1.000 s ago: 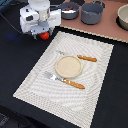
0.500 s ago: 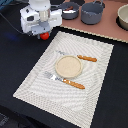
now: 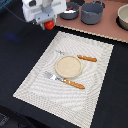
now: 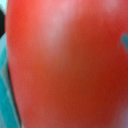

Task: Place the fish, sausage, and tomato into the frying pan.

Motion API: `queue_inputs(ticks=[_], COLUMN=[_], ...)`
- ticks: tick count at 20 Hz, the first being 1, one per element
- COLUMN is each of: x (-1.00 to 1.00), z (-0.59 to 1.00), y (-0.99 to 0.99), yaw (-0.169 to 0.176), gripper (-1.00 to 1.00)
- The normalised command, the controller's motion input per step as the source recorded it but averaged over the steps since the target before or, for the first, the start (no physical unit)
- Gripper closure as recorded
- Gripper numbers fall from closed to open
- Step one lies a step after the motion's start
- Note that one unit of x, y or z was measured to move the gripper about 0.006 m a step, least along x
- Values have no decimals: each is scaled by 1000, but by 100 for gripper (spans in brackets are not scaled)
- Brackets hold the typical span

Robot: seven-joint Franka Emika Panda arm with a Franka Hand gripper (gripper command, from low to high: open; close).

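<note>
Above the table's (image 3: 15,60) far corner, the tomato (image 3: 49,24) is held pinched between the fingers (image 3: 45,22), lifted clear so it can be carried to the nearby frying pan (image 3: 69,11), judged the next destination.

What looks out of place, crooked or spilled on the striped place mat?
Nothing stands out. The round tan plate sits centred on the striped beige mat, with orange-handled cutlery lying neatly on either side. Nothing is spilled. The small red-orange tomato hangs under the claw.

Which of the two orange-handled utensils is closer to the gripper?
The knife on the plate's far side; the fork lies farther from the gripper.
</note>
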Motion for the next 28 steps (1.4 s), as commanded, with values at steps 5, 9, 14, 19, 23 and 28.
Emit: queue_inputs(ticks=[5,9,14,19,23,28], x=[645,598,361,250,210,183], z=[942,639,103,-124,-126,36], y=[868,925,758,465,296,303], yaw=[38,23,21,8,0,9], gripper=[100,100,100,100,-100,-100])
